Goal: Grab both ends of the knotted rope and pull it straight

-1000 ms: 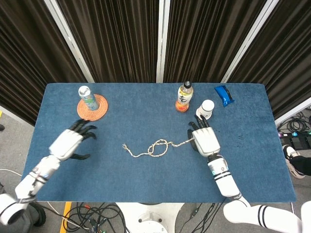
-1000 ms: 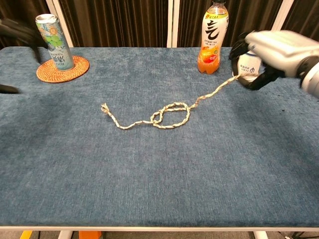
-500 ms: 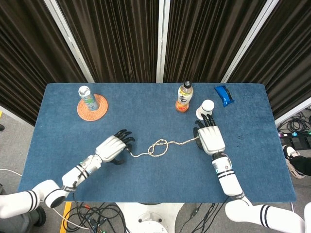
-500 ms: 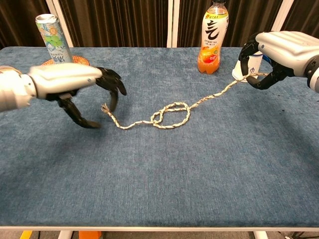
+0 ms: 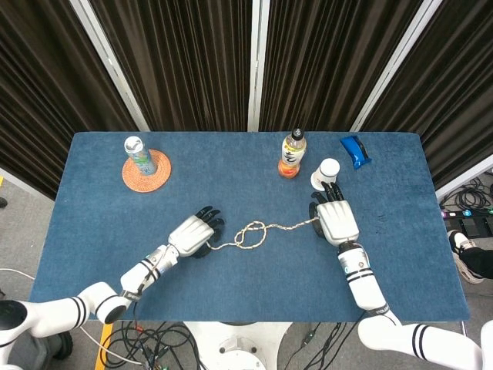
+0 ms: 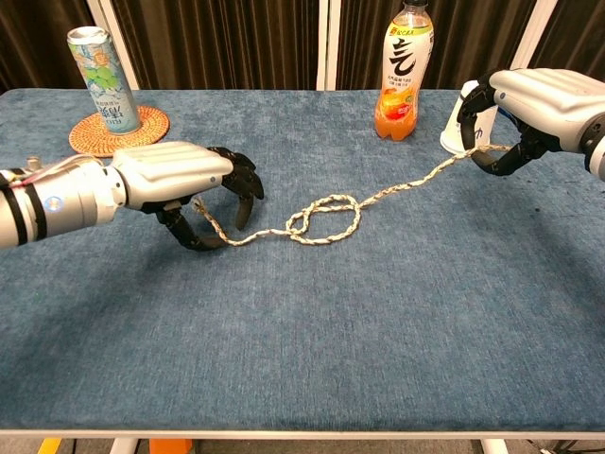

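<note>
A beige knotted rope (image 5: 250,233) lies across the middle of the blue table (image 5: 246,293), with a loose loop knot (image 6: 326,219) at its centre. My right hand (image 6: 534,104) pinches the rope's right end and holds it a little above the cloth. From above, the right hand (image 5: 337,222) covers that end. My left hand (image 6: 180,180) arches over the rope's left end (image 6: 200,206), which runs between its thumb and its curled, still spread fingers. In the head view the left hand (image 5: 192,233) hides that end.
A green can (image 6: 95,61) stands on a woven coaster (image 6: 118,130) at the far left. An orange drink bottle (image 6: 405,71) and a white cup (image 5: 327,173) stand just behind my right hand. A blue packet (image 5: 354,151) lies at the far right.
My left hand swung in from the left edge and came down over the rope's left end. My right hand drew its end slightly rightward, stretching that part of the rope.
</note>
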